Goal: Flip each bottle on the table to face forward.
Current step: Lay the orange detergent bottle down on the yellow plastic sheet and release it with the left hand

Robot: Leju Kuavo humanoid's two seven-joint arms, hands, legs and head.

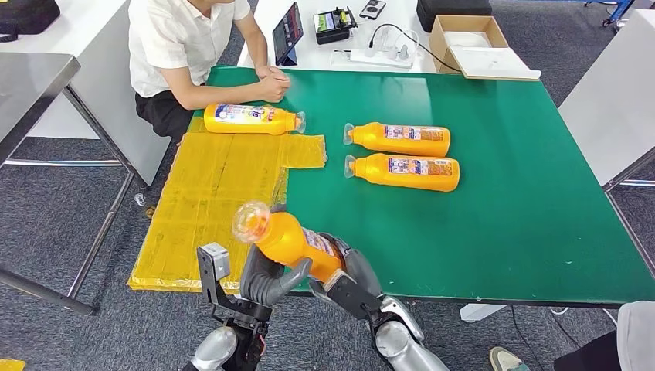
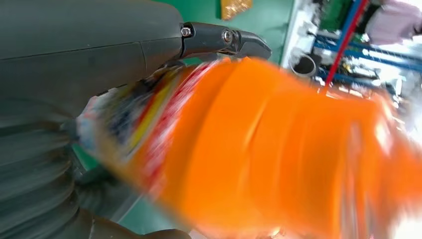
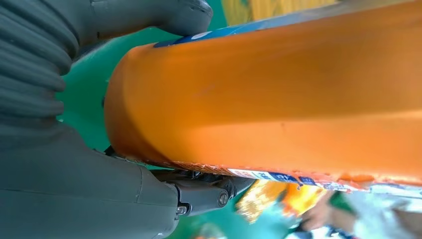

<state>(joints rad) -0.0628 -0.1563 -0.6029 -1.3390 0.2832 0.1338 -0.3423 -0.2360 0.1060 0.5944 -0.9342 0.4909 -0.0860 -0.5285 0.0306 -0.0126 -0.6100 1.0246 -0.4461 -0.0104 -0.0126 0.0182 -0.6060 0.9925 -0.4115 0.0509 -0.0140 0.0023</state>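
Open green table at right; blocked ahead by 2 stacked-side bottles, far-left by person's hands.

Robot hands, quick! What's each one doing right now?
Left hand: holding the lifted bottle near its neck.
Right hand: holding the same bottle at its base.

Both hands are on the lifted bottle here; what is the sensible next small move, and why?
Probably lower the orange bottle onto the green table, label up, beside the two bottles already lying there. The left hand and right hand both grip it, raised and tilted over the near edge, cap toward the camera. Which face is up is unclear, so some turning may remain.
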